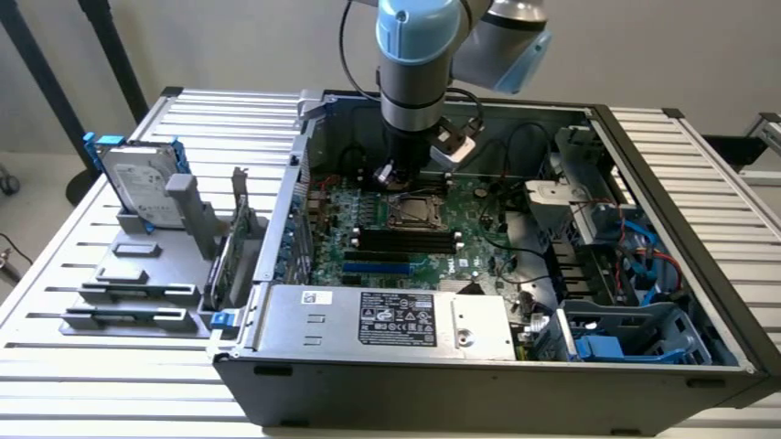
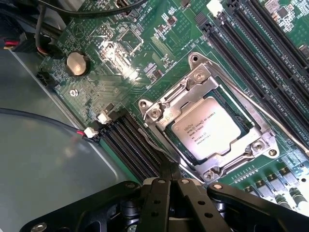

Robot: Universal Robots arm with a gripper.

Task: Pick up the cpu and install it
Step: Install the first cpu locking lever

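Observation:
The cpu (image 2: 204, 128), a small square chip with a silver-grey top plate, lies flat inside the metal socket frame (image 2: 193, 72) on the green motherboard (image 2: 120, 53). My gripper (image 2: 170, 170) is shut, its black fingers pressed together with nothing visible between them. The tips hover at the socket frame's corner, beside the cpu and apart from it. In the exterior view the arm reaches straight down into the open computer case (image 1: 488, 375), and the gripper (image 1: 398, 179) hangs just above the socket (image 1: 415, 210).
Black memory slots (image 2: 133, 145) run alongside the socket. A red-and-black cable (image 2: 72, 131) and a coin battery (image 2: 77, 63) lie nearby. The power supply (image 1: 390, 320) fills the case front. Outside, a hard drive in a blue frame (image 1: 137, 183) and grey blocks (image 1: 128, 274) stand on the exterior view's left.

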